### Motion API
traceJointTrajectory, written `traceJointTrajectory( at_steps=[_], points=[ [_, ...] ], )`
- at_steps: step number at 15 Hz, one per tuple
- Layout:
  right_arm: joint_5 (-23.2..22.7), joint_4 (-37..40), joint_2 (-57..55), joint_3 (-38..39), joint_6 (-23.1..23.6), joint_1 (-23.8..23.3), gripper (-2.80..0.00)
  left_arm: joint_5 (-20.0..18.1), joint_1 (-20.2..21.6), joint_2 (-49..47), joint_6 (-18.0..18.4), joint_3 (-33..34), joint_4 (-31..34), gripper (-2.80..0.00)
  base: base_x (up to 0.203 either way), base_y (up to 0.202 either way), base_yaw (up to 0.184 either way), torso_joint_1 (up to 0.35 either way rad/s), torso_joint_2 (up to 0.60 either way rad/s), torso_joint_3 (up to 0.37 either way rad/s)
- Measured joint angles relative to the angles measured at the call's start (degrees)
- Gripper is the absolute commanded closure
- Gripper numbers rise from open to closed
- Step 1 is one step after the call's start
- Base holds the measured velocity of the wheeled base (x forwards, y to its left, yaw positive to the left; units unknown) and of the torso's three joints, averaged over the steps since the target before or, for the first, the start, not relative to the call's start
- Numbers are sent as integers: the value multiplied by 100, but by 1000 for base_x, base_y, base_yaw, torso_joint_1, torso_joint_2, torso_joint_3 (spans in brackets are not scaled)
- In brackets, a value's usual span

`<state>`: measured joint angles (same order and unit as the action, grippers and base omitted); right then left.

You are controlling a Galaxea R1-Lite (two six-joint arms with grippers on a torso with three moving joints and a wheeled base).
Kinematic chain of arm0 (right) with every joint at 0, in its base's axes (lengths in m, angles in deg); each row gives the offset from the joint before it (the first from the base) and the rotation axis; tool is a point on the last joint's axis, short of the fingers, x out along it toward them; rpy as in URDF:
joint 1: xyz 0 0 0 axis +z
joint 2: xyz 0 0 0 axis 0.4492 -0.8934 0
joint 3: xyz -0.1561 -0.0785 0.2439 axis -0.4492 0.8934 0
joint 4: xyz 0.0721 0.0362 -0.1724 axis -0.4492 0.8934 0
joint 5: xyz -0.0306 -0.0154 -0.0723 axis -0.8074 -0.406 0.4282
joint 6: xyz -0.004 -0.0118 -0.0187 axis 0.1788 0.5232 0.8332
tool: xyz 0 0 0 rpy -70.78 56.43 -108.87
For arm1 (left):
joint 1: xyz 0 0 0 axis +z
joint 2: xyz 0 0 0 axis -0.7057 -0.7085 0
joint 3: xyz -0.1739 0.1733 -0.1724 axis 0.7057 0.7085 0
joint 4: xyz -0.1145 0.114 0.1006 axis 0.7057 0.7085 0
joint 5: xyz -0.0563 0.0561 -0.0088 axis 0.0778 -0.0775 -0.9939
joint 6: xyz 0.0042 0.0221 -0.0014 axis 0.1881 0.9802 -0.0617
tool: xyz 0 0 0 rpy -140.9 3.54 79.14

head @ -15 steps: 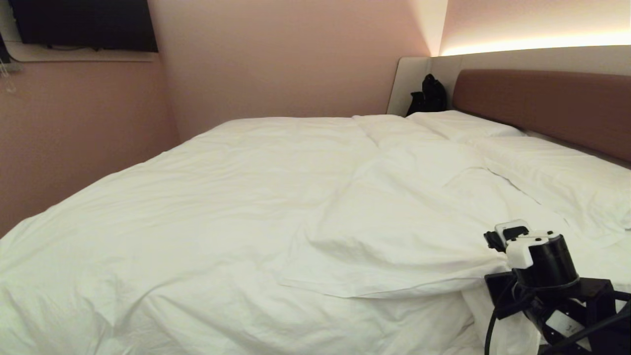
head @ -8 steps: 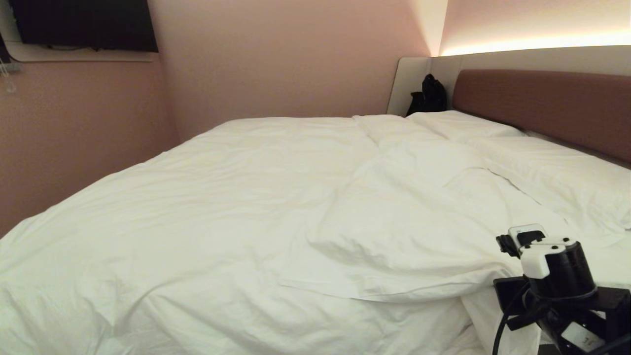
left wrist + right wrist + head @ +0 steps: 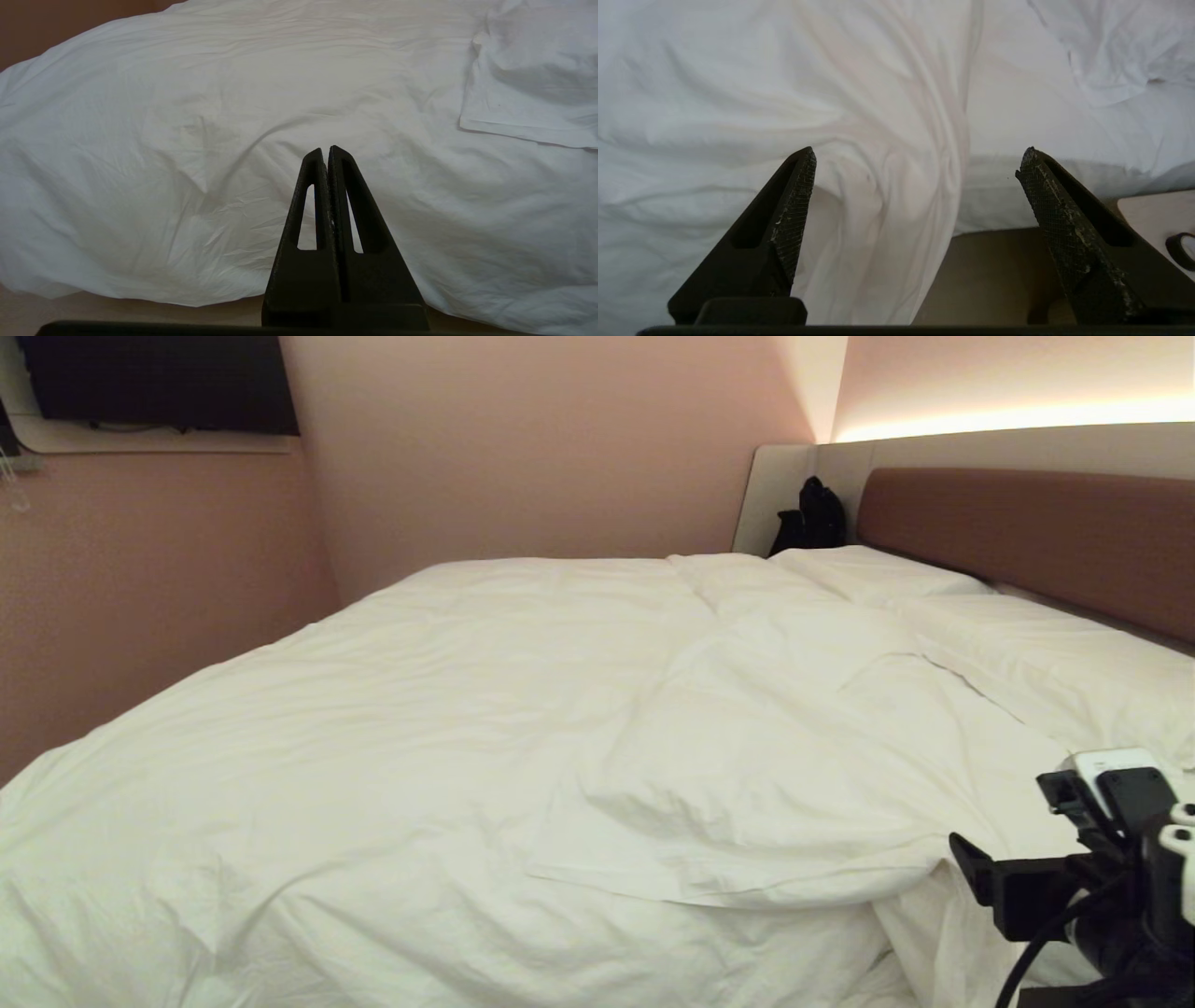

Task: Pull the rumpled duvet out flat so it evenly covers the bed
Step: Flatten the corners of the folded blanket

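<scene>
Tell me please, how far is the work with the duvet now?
Mostly done: the duvet covers most of the bed, up to the pillows. In hand: nothing; the right gripper is open, fingers clear of the cloth, and the left gripper is shut and idle. Left: one corner lies folded back on the near right side and needs pulling flat.

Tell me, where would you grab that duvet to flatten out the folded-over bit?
Probably the duvet is best pinched at its folded-back flap's loose edge, coming from the near bedside, where the open right gripper hangs. That edge lies doubled over the cover and free, so pulling it toward the bed's side should unfold it.
</scene>
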<state>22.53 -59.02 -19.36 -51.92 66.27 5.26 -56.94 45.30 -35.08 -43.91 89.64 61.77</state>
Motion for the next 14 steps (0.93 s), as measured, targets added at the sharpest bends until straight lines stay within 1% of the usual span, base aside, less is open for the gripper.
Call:
traceJointTrajectory(
  at_steps=[3,6,14],
  points=[
    [29,34,641,-57,208,42,-280,-2,0,0,2,0,0,0,0,0,0,0,0,0],
    [27,39,988,-273,398,23,-280,-2,0,0,2,0,0,0,0,0,0,0,0,0],
    [-48,34,819,-669,586,13,-280,-2,0,0,2,0,-2,0,0,0,0,0,0,0]
  ],
)
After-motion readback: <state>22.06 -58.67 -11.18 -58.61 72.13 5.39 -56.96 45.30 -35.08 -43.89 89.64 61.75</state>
